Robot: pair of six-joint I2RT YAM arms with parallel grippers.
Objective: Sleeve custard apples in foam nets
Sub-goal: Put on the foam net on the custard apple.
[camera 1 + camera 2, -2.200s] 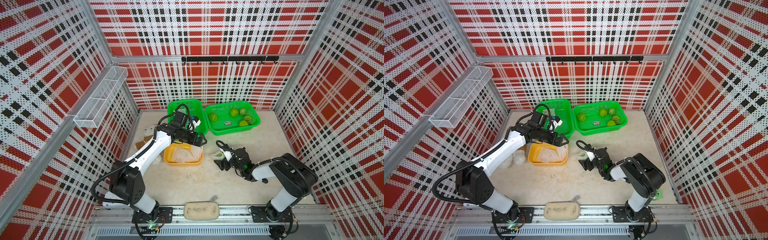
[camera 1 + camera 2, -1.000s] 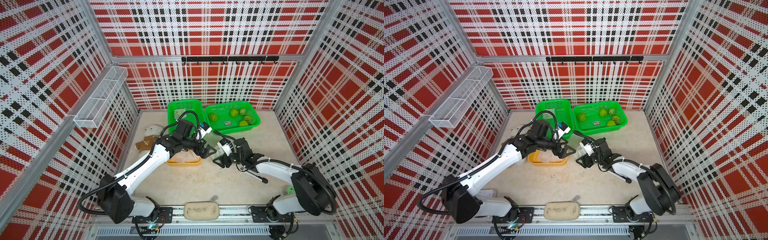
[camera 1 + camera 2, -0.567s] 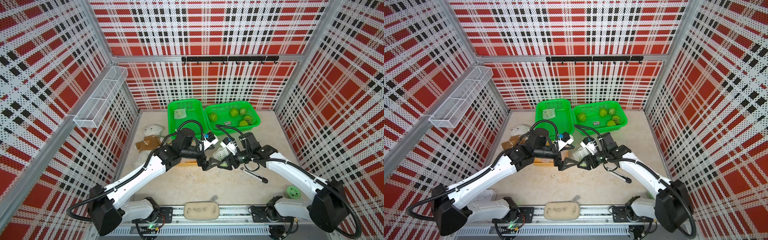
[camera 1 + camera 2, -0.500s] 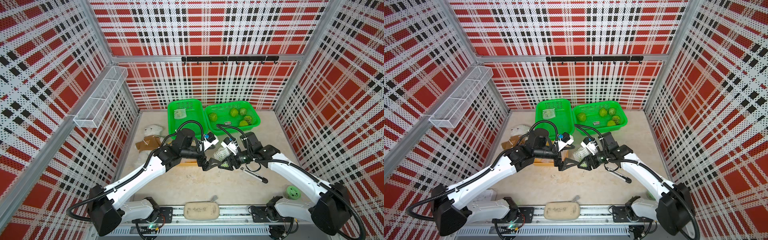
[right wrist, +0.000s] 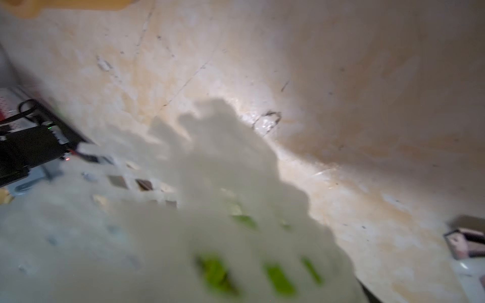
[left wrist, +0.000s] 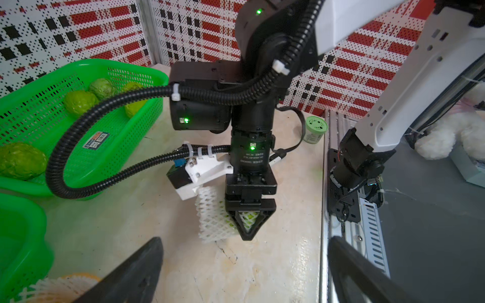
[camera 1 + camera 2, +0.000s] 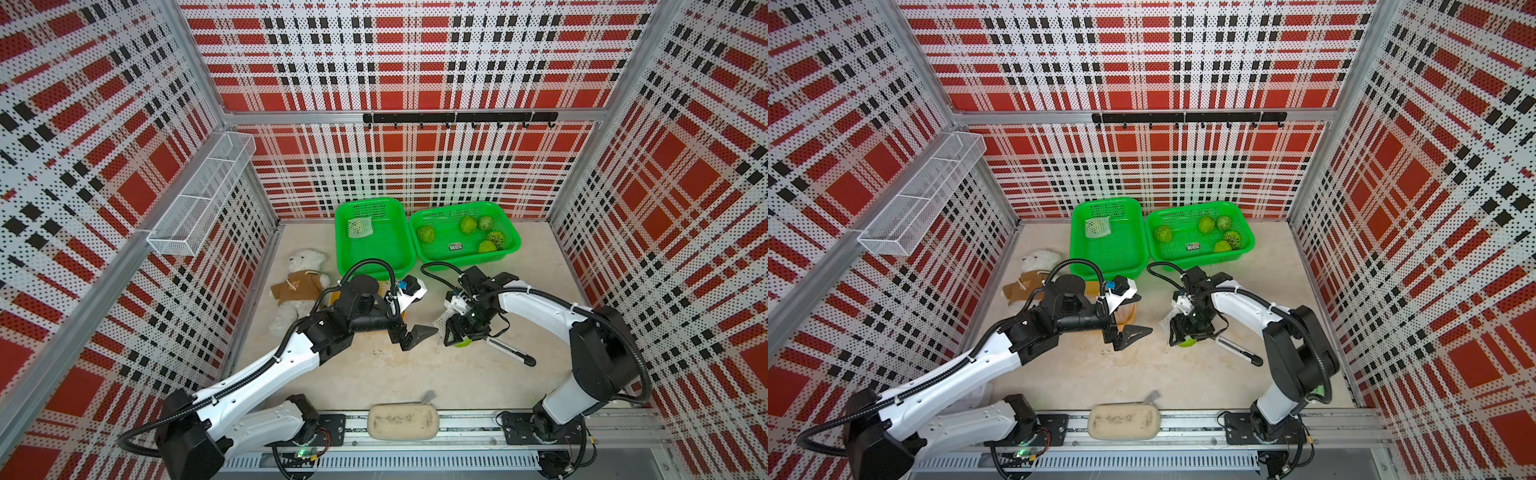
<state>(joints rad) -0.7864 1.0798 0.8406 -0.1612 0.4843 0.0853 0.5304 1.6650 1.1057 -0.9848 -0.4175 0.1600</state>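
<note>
Over beige plaid-walled tabletop (image 7: 374,382): left pincer (image 7: 422,338) agape, right pincer (image 7: 457,334) around netted custard apple (image 7: 462,343).

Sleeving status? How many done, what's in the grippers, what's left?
Done: one sleeved fruit lies in the left green basket. In hand: the right gripper, jaws partly open, holds a custard apple in a foam net, green end showing; the left gripper is open beside it. Left: five bare custard apples in the right green basket.
</note>
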